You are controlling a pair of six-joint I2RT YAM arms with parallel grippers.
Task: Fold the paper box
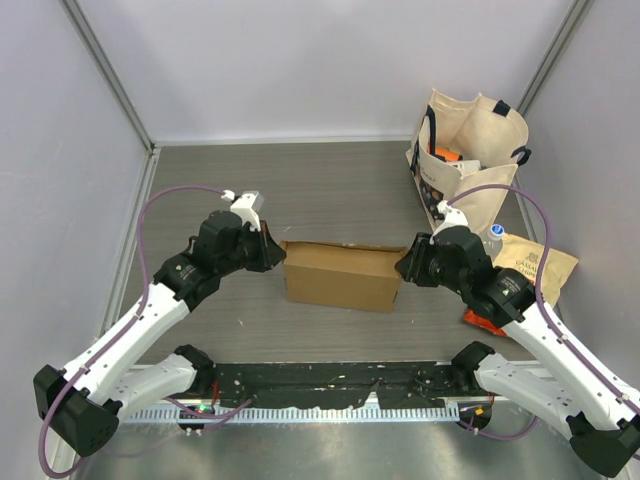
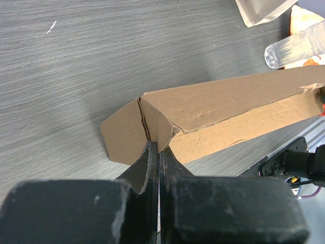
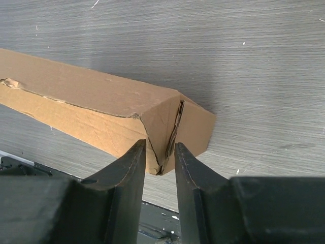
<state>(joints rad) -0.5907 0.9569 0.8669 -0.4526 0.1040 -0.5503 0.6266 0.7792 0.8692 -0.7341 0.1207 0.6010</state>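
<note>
The paper box (image 1: 340, 275) is a plain brown carton lying lengthwise in the middle of the table. My left gripper (image 1: 272, 255) is at its left end. In the left wrist view the left gripper (image 2: 159, 150) is shut, its tips pressed together against the lower corner of the box (image 2: 228, 117) end flap. My right gripper (image 1: 405, 265) is at the right end. In the right wrist view the right gripper (image 3: 160, 147) is open, its fingers standing either side of the seam in the end of the box (image 3: 101, 107), with a gap on each side.
A cream tote bag (image 1: 470, 150) stands at the back right. A clear bottle (image 1: 493, 235), a brown paper bag (image 1: 535, 265) and an orange snack bag (image 1: 480, 320) lie by my right arm. A black rail (image 1: 330, 380) runs along the near edge. Walls close in both sides.
</note>
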